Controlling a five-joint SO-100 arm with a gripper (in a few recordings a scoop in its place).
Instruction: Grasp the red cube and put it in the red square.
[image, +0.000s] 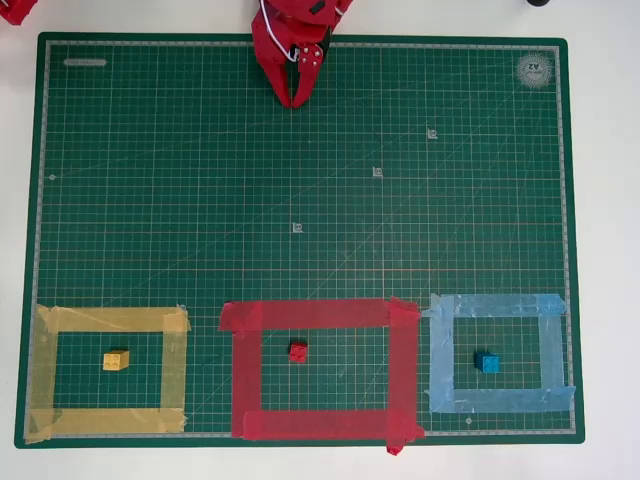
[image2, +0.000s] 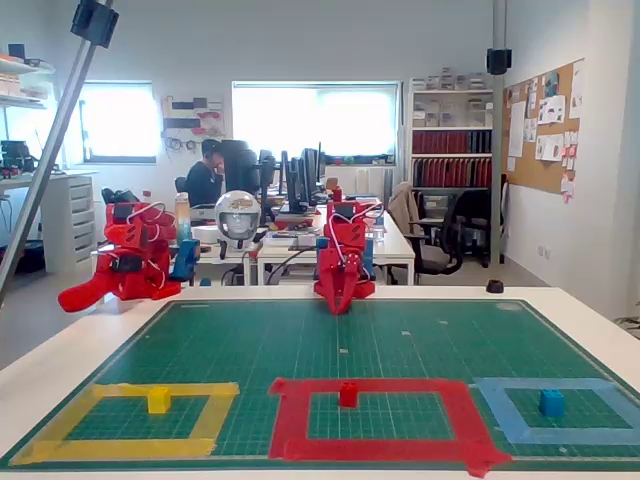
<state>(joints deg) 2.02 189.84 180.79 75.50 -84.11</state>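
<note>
just studded red cube (image: 298, 351) inside rough red square (image: 320, 423)

An office-lab: desks with monitors (image2: 300, 180), binder shelves (image2: 450, 140), a corkboard (image2: 545, 130).

Your work surface: a white table (image: 605, 240) carrying a green cutting mat (image: 300, 200). Taped on the mat, overhead view: the yellow tape outline (image: 108, 320) at 8 o'clock, holding the yellow block (image: 116, 360); the red square (image: 320, 314) at 6 o'clock, holding the red cube (image: 298, 351); the light blue tape outline (image: 497, 305) at 4 o'clock, holding the blue block (image: 487, 363).
</note>
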